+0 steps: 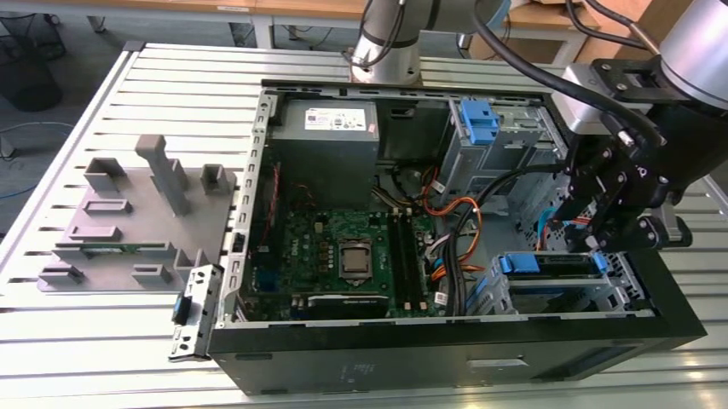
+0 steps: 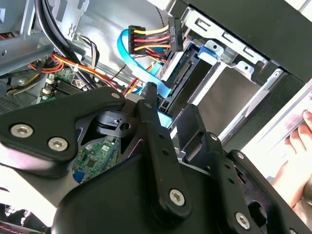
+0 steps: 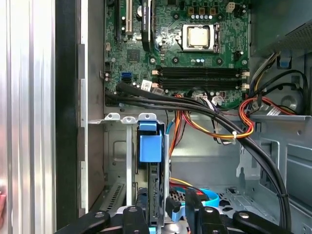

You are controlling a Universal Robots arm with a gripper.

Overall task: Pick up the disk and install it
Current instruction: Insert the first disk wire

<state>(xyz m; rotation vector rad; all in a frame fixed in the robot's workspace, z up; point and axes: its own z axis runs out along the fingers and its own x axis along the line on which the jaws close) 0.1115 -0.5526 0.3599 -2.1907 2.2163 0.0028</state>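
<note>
Bright, even room light. Slatted metal table [image 1: 170, 77] glared near-white, washed out in the second wrist view. Computer case [image 1: 455, 358] interior sat in soft shadow; motherboard [image 3: 131, 53] evenly lit.

Disk [image 2: 91, 158] mostly hidden behind gripper [image 2: 170, 107]; person's hand [image 2: 298, 146] cut off by picture edge.

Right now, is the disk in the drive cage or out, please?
In, at least partly: the disk sits between the walls of the drive cage; depth unclear.
</note>
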